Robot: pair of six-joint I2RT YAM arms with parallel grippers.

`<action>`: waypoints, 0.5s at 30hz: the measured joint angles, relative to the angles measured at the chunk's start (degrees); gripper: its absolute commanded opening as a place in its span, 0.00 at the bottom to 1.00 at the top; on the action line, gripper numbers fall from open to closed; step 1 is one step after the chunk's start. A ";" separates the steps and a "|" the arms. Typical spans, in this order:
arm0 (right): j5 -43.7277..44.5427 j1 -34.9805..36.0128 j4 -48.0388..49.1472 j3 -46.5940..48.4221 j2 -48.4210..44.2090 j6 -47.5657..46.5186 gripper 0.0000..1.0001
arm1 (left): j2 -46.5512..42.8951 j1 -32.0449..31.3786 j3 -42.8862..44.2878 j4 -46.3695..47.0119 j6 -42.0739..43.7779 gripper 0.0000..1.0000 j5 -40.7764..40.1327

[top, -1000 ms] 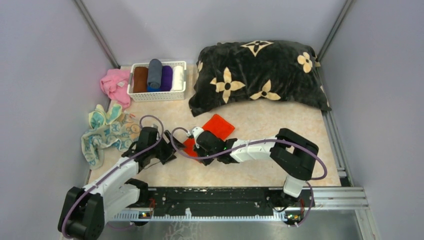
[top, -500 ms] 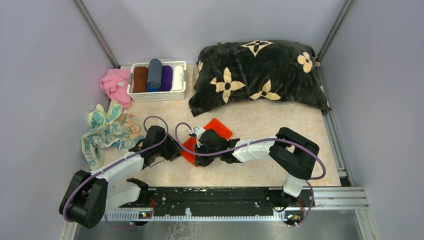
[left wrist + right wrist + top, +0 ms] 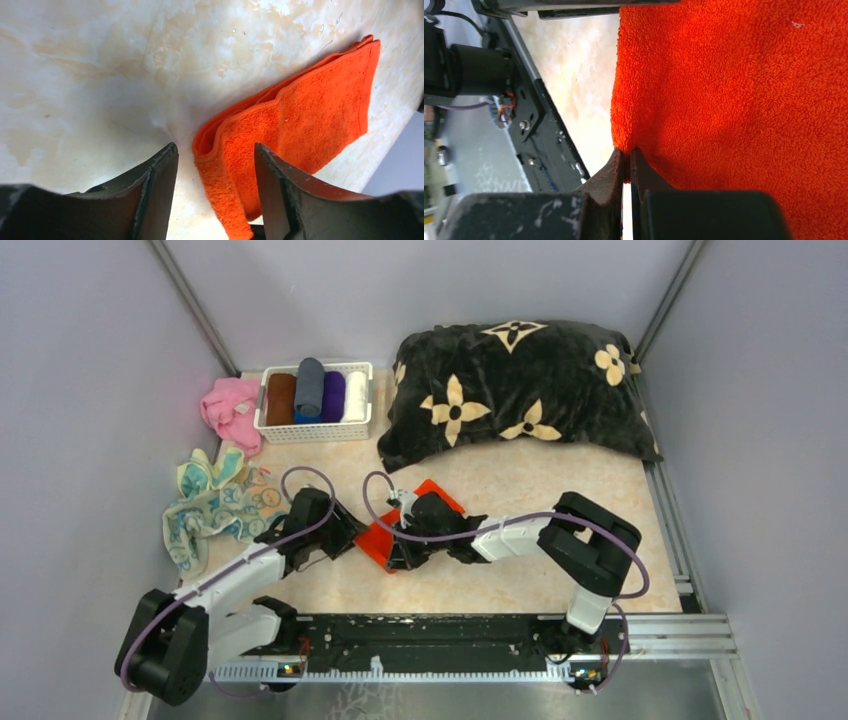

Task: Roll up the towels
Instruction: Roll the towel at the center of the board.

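Far left of the counter [image 3: 530,510]: teal and pale yellow towels [image 3: 215,505] in a crumpled, unrolled heap by the left wall. Pink cloth [image 3: 228,410] lies behind them, touching the white basket [image 3: 315,430], which holds rolled cloths side by side.

Left gripper [image 3: 348,537] is low over the counter, just left of the orange-red towel [image 3: 445,498]. In the left wrist view the fingers [image 3: 155,185] are spread apart and hold nothing. The folded corner of the orange-red towel [image 3: 310,115] sits in the gap between them, with no clear contact on either side.

Orange-red towel is centre counter, folded flat in layers. Its long axis runs diagonally, near-left to far-right: the near-left end points at the left gripper, the far-right end toward the black cushion [image 3: 520,390]. The middle is hidden under the right arm.

Right gripper [image 3: 398,543] is at the towel's near-left end. In the right wrist view the fingers [image 3: 609,172] are clenched on the edge of the orange-red towel [image 3: 734,100], with only a sliver of gap and cloth pinched in it.

Black cushion with cream flowers lies across the far right, apart from the towel.
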 measured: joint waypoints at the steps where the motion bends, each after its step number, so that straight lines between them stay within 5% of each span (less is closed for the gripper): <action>1: -1.25 -0.61 0.90 -0.44 0.02 0.98 0.00 | -0.74 0.02 0.22 -0.85 0.31 0.68 -0.46; 15: -14.49 -9.11 19.67 -8.35 6.32 19.58 0.00 | -14.93 0.02 0.79 -13.00 3.65 0.68 -0.96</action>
